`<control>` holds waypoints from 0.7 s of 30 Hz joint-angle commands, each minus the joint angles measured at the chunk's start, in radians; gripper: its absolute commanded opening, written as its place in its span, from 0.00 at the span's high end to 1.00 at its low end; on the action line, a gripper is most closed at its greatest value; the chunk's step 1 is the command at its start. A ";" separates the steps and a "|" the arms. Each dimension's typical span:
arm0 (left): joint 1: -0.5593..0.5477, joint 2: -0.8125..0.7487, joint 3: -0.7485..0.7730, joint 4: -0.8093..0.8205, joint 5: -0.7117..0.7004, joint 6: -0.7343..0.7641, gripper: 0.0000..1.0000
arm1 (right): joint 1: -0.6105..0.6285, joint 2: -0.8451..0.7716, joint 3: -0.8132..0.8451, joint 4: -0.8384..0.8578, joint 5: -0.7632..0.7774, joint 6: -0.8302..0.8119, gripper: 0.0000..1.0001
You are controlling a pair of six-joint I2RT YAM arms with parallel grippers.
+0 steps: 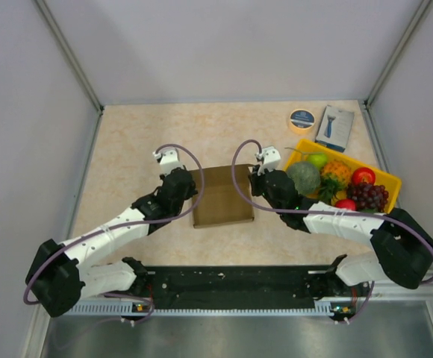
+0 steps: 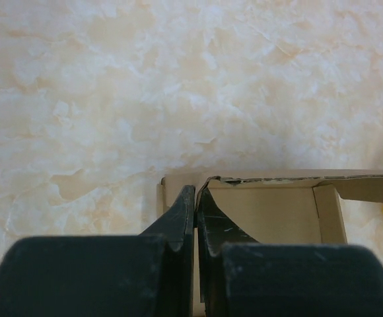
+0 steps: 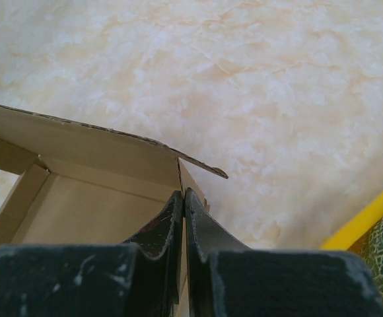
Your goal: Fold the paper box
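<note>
The paper box (image 1: pixel 222 195) is a brown cardboard carton, partly formed, on the table between my two arms. My left gripper (image 1: pixel 189 183) is shut on the box's left side wall; in the left wrist view (image 2: pixel 196 198) the thin wall runs between the closed fingers, with the box's open inside (image 2: pixel 271 214) to the right. My right gripper (image 1: pixel 255 185) is shut on the right side wall; in the right wrist view (image 3: pixel 183 198) the wall is pinched between the fingers, with the box's inside (image 3: pixel 86 211) to the left and a raised back flap (image 3: pixel 112 148) behind.
A yellow tray (image 1: pixel 384 179) of toy fruit stands right of the box, close to my right arm; its edge shows in the right wrist view (image 3: pixel 370 218). A blue-and-white retail box (image 1: pixel 334 127) and a tape roll (image 1: pixel 301 119) lie at the back right.
</note>
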 commanded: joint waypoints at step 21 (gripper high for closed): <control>-0.154 -0.110 -0.222 0.129 -0.155 -0.176 1.00 | 0.251 -0.064 -0.032 -0.057 0.388 0.282 1.00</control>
